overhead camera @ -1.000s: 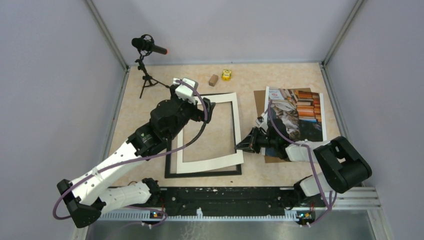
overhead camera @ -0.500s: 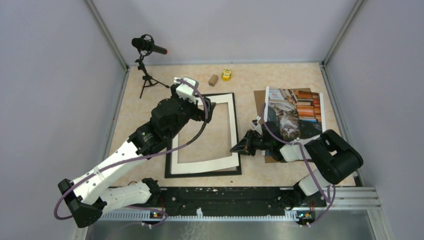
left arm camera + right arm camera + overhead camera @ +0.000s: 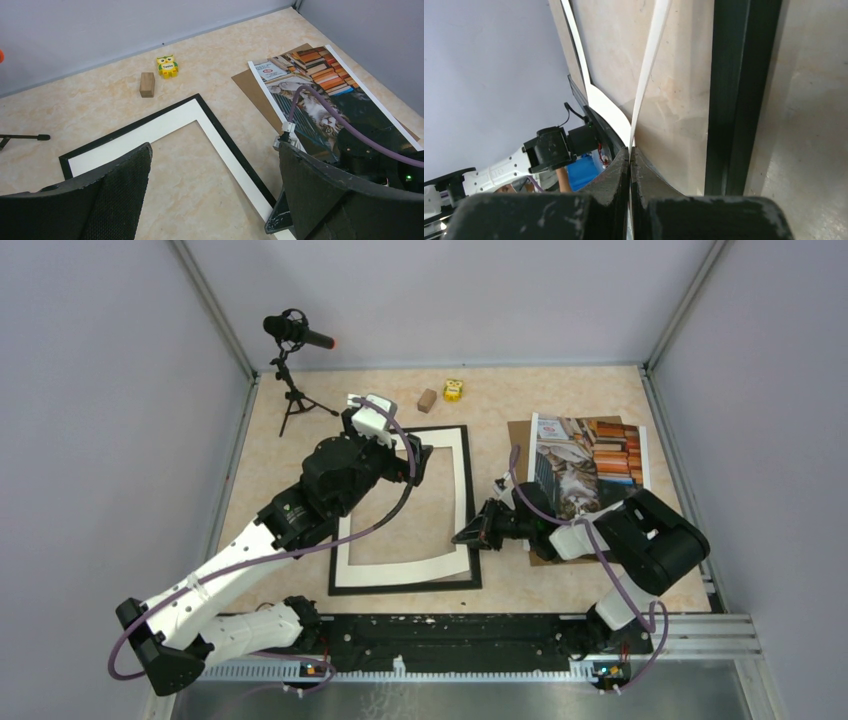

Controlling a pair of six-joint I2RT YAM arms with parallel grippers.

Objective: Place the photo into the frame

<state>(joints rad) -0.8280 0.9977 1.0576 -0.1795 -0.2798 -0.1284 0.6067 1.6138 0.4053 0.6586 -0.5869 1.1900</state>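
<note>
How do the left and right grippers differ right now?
Left gripper is open, jaws wide, holding nothing; right gripper is shut on the white mat, at its edge. Left hangs above the far part of the frame; right sits low at its right side. Both are at the frame, neither on the photo.

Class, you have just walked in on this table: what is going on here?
The right gripper is shut on the right edge of a white rectangular mat with a cut-out window, which lies over the thin black rectangular picture frame. The left gripper hangs open above the frame's far end, holding nothing. The large cat-and-books photo lies face up on a brown cardboard board to the right, not yet in the frame.
</note>
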